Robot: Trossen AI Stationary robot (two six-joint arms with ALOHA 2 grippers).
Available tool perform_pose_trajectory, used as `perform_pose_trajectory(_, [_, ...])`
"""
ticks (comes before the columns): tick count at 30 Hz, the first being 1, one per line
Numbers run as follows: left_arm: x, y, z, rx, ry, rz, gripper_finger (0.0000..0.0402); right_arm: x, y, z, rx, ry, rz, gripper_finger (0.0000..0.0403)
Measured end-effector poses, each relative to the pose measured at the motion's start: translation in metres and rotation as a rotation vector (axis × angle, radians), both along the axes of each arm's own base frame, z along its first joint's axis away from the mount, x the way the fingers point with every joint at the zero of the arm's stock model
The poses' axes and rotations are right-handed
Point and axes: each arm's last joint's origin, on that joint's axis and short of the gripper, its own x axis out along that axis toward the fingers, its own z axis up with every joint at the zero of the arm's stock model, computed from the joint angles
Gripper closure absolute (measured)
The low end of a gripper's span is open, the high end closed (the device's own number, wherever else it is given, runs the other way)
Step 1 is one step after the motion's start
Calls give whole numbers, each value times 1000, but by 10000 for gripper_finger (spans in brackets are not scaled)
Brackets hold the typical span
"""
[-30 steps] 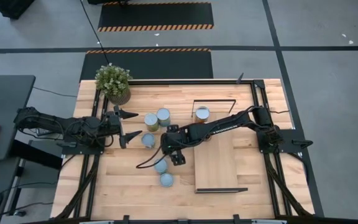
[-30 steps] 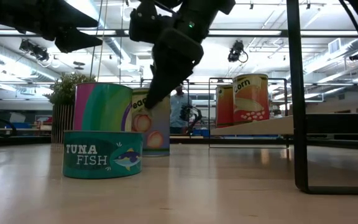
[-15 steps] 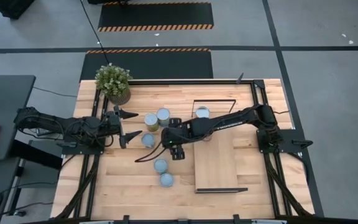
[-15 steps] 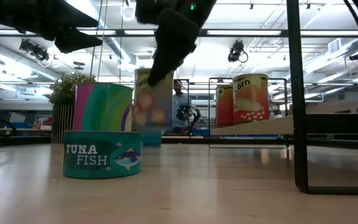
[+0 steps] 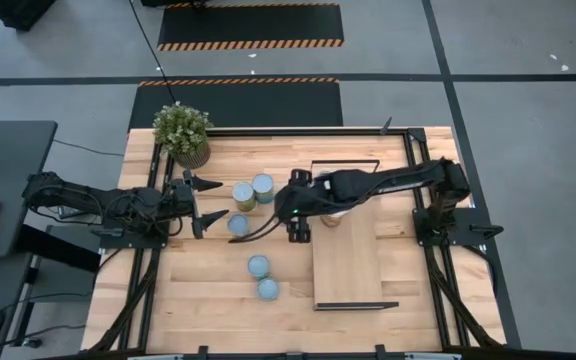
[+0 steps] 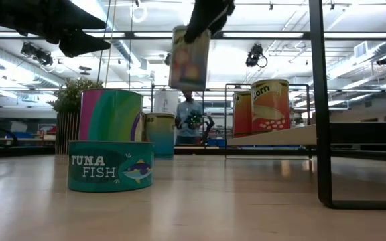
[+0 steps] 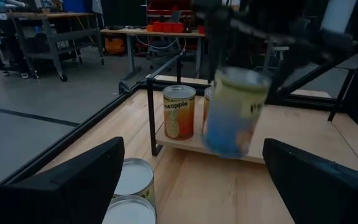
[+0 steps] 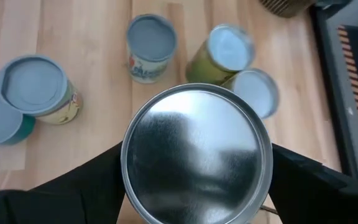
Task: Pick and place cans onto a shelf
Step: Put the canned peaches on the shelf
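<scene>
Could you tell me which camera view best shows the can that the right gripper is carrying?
The left wrist view: the carried can hangs in the air, label side on, though blurred. The right wrist view shows only its silvery top; the low view shows it hanging; in the high view the right gripper hides it.

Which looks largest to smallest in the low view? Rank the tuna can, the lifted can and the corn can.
1. Tuna can, widest in frame but nearest the camera, so its true size is unsure.
2. and 3. Lifted can and corn can look about alike; no ranking.
</scene>
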Motion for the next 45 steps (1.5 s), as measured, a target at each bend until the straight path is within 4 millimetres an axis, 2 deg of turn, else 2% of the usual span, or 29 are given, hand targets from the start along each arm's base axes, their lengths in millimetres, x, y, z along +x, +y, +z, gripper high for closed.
perform_pose_trajectory(4, [0,0,0,-1,0,0,12,-12,-3,13,-1,-18,-33,70])
perform_pose_trajectory(12, [0,0,0,-5,-1,0,12,-44,-7,14,22,-19,-88,70])
perform_pose_trajectory(21, [0,0,0,-8,-2,1,12,-90,-16,31,7,-111,-270,70])
perform_pose_trajectory(28, [0,0,0,-7,-2,1,12,-130,-23,28,-6,-115,-443,70])
perform_pose_trajectory(35, [0,0,0,-8,-5,1,12,-161,-34,24,41,-125,-557,69])
perform_pose_trajectory(40, [0,0,0,-9,-5,1,12,-173,-39,10,51,-69,-625,69])
perform_pose_trajectory(45, [0,0,0,-9,-8,1,12,-175,-44,-3,68,-19,-641,69])
